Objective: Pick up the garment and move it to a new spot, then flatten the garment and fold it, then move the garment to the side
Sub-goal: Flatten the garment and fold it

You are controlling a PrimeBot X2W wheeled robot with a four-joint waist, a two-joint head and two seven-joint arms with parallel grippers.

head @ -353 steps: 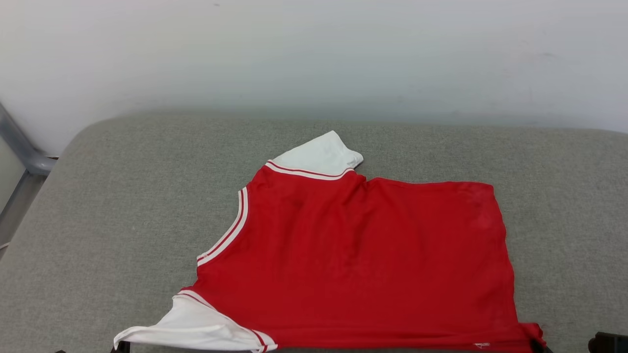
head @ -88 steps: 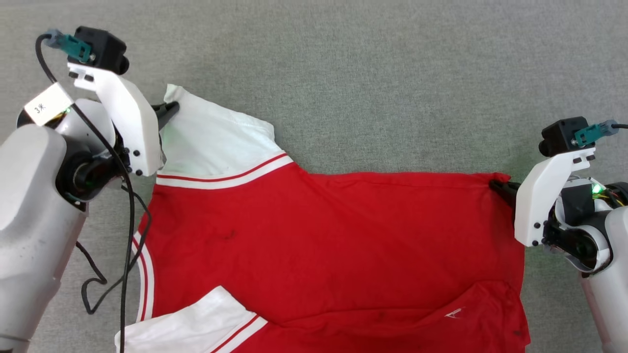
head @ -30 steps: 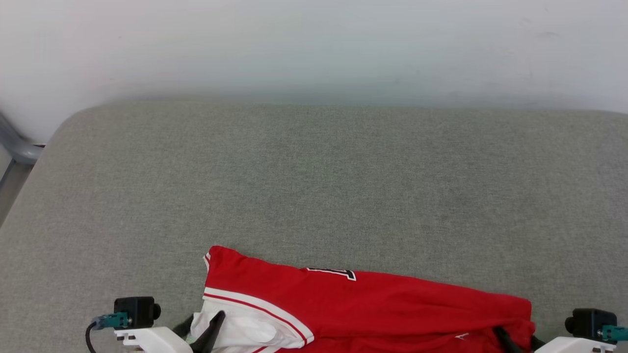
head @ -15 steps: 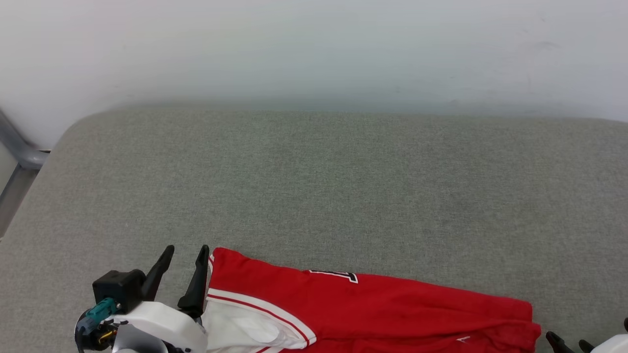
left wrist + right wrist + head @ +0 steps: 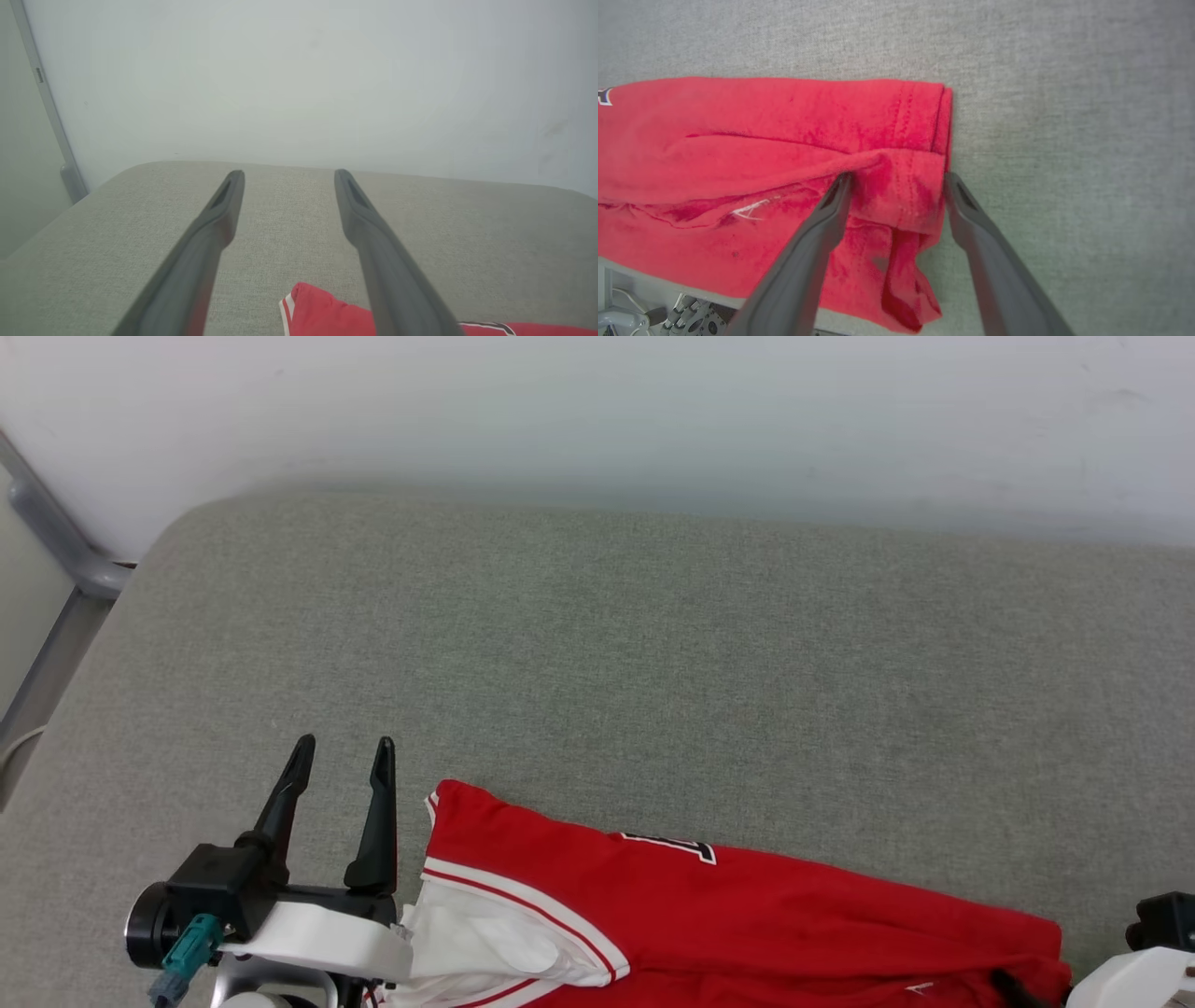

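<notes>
Beside wide jaws of the left gripper and right gripper, released the red jersey T-shirt, folded once, ready for another.

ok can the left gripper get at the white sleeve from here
Probably yes. The left gripper stands open beside the garment, and the white sleeve lies right by its base, nothing between; it points past the sleeve, so it must back up.

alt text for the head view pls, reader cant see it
A red jersey garment with a white sleeve lies folded into a long strip along the near edge of a grey fabric surface. The left gripper stands open just left of it, fingers pointing toward a pale wall.
</notes>
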